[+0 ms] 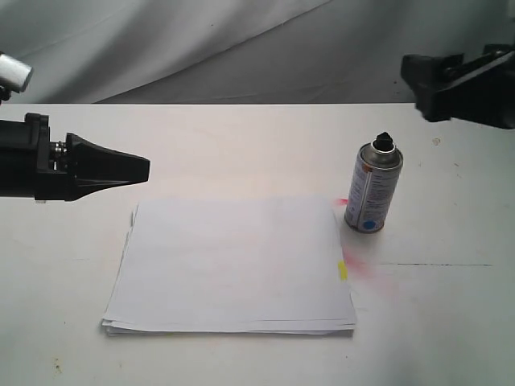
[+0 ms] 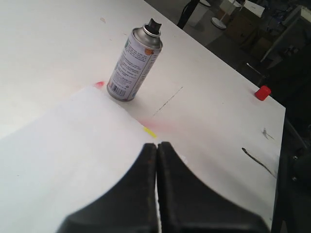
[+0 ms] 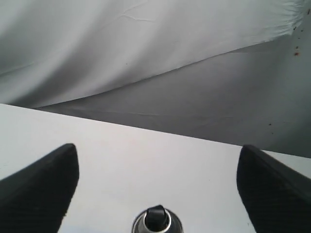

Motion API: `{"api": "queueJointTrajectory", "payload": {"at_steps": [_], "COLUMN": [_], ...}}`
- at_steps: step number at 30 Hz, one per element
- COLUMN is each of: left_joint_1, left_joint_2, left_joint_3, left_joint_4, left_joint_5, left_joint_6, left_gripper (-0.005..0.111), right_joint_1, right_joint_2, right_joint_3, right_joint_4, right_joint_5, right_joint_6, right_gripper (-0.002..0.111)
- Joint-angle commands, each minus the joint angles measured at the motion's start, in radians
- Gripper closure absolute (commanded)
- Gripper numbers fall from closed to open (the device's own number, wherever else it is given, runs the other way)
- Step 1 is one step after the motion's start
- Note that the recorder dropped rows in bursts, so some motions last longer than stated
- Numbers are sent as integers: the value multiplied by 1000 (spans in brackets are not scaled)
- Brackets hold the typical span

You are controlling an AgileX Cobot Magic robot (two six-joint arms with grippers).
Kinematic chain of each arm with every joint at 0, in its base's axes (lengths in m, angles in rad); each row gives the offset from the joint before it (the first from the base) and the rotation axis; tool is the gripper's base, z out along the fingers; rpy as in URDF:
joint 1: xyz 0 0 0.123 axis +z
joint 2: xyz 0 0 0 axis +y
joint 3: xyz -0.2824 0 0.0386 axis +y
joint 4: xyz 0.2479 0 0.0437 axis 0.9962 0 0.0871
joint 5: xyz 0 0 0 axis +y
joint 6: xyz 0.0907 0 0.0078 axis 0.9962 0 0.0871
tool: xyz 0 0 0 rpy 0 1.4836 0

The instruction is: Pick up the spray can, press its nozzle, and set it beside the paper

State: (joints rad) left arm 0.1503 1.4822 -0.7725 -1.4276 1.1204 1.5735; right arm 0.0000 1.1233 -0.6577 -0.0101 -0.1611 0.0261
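Evidently lining up a grasp, the right gripper (image 3: 156, 162) hangs spread wide facing the upright spray can (image 1: 374, 189); the left gripper (image 2: 157, 147), pressed together, idles.

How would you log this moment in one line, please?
silver metal spray can upright beside white paper stack; left gripper shut; right gripper open

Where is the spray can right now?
In the exterior view, the spray can stands upright on the right, just off the far right corner of the paper.
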Motion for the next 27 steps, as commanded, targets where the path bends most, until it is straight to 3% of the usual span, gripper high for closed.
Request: {"api": "queueJointTrajectory", "payload": {"at_steps": [1,6,11,12,15,19,22,27], "left_joint_1": [2,2,2,2,2,2,2,2], "left_joint_2": [-8,-8,-8,-8,-8,-8,-8,-8], "left_joint_3": [4,4,4,4,4,4,4,4], "left_joint_4": [-4,-4,-4,-4,-4,-4,-4,-3], "left_joint_5": [10,10,10,10,10,10,10,7], "left_joint_6": [5,5,6,6,6,6,4,4], "left_gripper": [107,107,107,107,107,107,107,107], "right_joint_1": [0,0,0,0,0,0,0,-35], "right_joint_2": [-231,-399,-471,-479,-487,-487,-487,-654], "right_joint_3": [-2,-2,-2,-2,-2,-2,3,234], "right_joint_4": [2,21,21,27,18,-30,-125,-170], "right_joint_5": [287,512,603,618,659,515,508,305], "right_joint_6": [-3,38,42,45,45,45,45,45], "right_gripper": [39,67,105,108,108,108,108,108]}}
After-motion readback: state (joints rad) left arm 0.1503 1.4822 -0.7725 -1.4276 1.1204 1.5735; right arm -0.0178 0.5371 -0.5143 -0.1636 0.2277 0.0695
